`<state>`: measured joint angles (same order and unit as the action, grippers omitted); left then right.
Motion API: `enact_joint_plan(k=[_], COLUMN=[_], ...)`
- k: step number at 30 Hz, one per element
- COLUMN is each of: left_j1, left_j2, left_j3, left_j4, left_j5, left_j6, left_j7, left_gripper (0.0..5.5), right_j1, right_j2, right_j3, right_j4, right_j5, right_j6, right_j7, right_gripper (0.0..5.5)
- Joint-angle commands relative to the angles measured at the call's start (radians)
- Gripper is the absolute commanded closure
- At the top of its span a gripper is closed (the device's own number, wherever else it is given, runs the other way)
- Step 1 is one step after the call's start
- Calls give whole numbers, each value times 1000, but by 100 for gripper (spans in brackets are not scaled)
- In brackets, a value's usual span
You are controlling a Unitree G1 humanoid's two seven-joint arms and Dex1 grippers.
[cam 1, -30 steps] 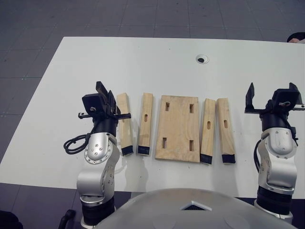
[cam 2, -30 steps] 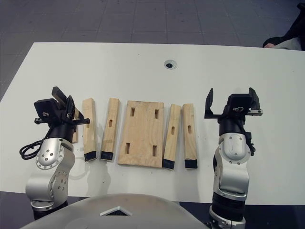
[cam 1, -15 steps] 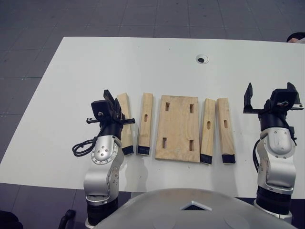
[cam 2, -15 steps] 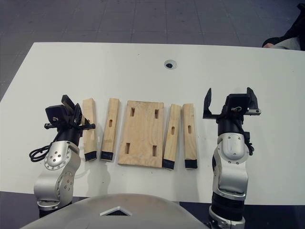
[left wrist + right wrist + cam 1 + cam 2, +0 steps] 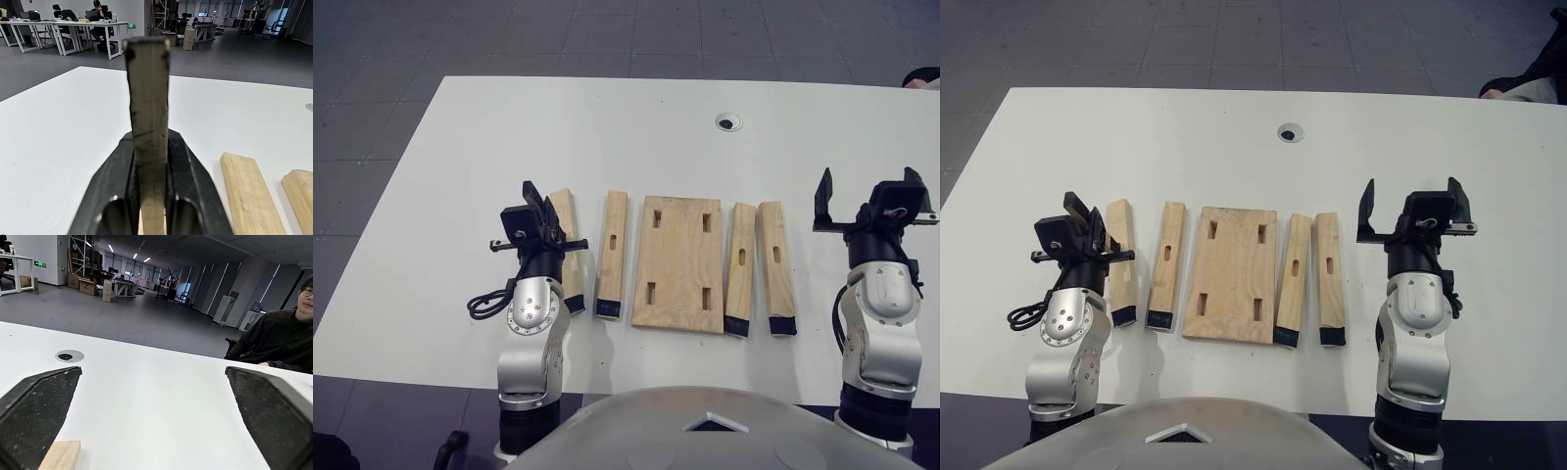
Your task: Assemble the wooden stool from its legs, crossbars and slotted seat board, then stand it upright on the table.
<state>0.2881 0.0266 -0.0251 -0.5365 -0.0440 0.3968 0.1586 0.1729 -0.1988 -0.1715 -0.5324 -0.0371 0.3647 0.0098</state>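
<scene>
Firstly, left eye view, parts: the slotted seat board [image 5: 680, 262] was laid flat at the middle of the white tabletop [image 5: 607, 127]. It was flanked by the outer left leg [image 5: 573, 276], the inner left leg [image 5: 612, 253], the inner right leg [image 5: 740, 266] and the outer right leg [image 5: 776, 264]. Nothing was joined.
Left eye view, left claw [image 5: 538, 208]: it was held over the outer edge of the outer left leg.
Right eye view, right claw [image 5: 1410, 201]: it was spread wide and empty, out beyond the outer right leg and apart from it.
Left wrist view, crossbar [image 5: 149, 122]: a narrow wooden strip, judged to be a crossbar, was clamped between the black fingers [image 5: 110, 196], with two legs lying just beside it.
Right wrist view, pads [image 5: 34, 406]: they were parted widely with nothing between them, and a leg's corner was seen near one pad.
Step in hand: the work was judged to be at its start, with one crossbar gripped and no slot filled.
Next move: the crossbar's end would need to be lined up squarely with a leg's slot, and the leg would probably need to be steadied by the right claw.
Writing: none could be read on the wood, and a green sign [image 5: 40, 264] in the room was too small to be read.
</scene>
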Motion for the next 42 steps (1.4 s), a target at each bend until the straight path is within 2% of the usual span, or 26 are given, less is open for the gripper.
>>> enact_joint_plan(k=[1, 13, 19, 26, 42], left_j1=[29, 166, 258, 239, 101], left_j2=[-6, -13, -52, -91, -10], left_j3=[-8, -37, -29, 13, -102], left_j4=[54, 147, 190, 280, 232], left_j5=[12, 19, 3, -37, 91], left_j6=[10, -18, 50, 163, 8], left_j7=[-17, -52, -31, -34, -82], left_gripper=[508, 508, 508, 508, 508], right_j1=[-1, -11, -11, -17, -18], right_j2=[8, -1, -7, -9, 2], right_j3=[5, -4, -15, -20, -10], right_j4=[-19, -55, -62, -61, -60], right_j5=[-5, 4, 6, 8, 5], right_j6=[10, 34, 38, 37, 27], right_j7=[0, 10, 19, 27, 24], right_gripper=[0, 0, 0, 0, 0])
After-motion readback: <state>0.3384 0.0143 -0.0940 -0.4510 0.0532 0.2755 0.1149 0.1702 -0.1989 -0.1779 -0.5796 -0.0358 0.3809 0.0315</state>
